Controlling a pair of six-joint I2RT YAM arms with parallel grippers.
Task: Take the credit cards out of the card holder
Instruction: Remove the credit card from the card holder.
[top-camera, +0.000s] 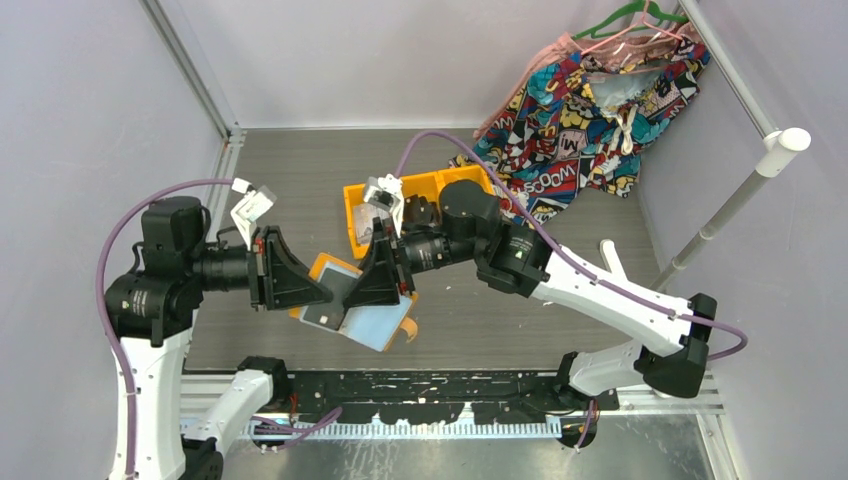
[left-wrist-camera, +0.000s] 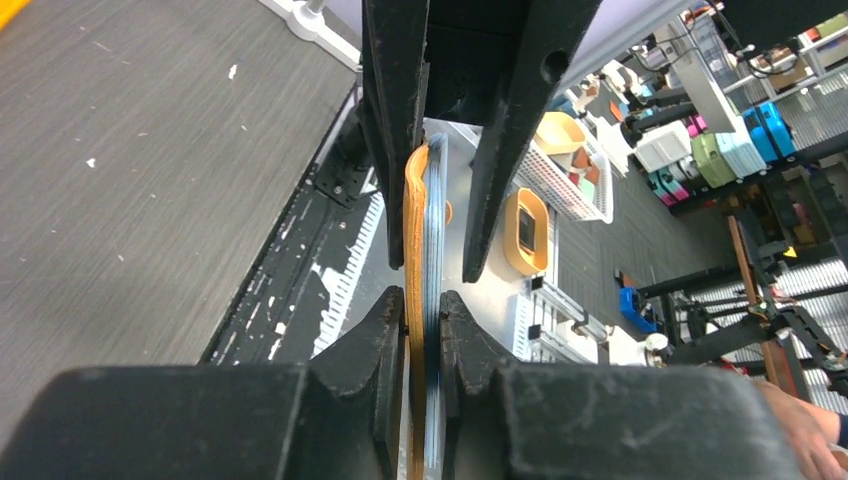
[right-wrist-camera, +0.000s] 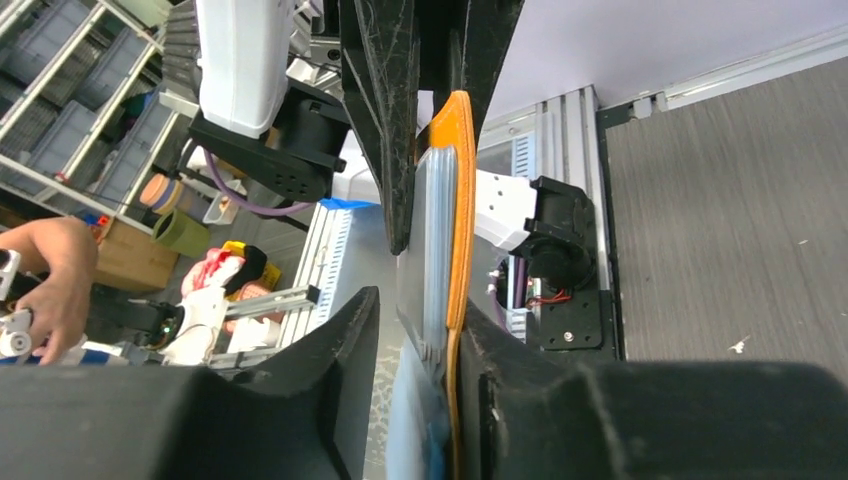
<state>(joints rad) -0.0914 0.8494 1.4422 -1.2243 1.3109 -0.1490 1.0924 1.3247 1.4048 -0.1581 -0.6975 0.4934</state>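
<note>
The card holder (top-camera: 375, 322) is off the worktop (top-camera: 480, 300), hanging open between the two arms near the front middle. Its orange cover faces down and its pale blue pockets face the overhead camera. A small orange tab (top-camera: 410, 332) sticks out at its right end. A dark card (top-camera: 325, 318) sits in the pocket at the left end, partly under the black fingers. I cannot make out any other cards.

The left pincer (top-camera: 325, 297) comes in from the left and is narrow. In its own wrist view the left pincer (left-wrist-camera: 423, 305) has both fingers pressed on the holder (left-wrist-camera: 415, 250), seen edge-on with the orange cover on one side and the blue pages on the other.

The right pincer (top-camera: 362, 290) reaches in from the right, and its tips lie close to the left one's. In its wrist view the right pincer (right-wrist-camera: 420, 320) stands partly wide. The orange cover (right-wrist-camera: 458, 200) lies against one finger, and the other finger is apart from the blue pages, so it grips nothing.

Behind the holder, orange bins (top-camera: 360, 195) sit on the worktop. A bright comic-print cloth (top-camera: 590, 110) hangs from hangers in the far right corner.
</note>
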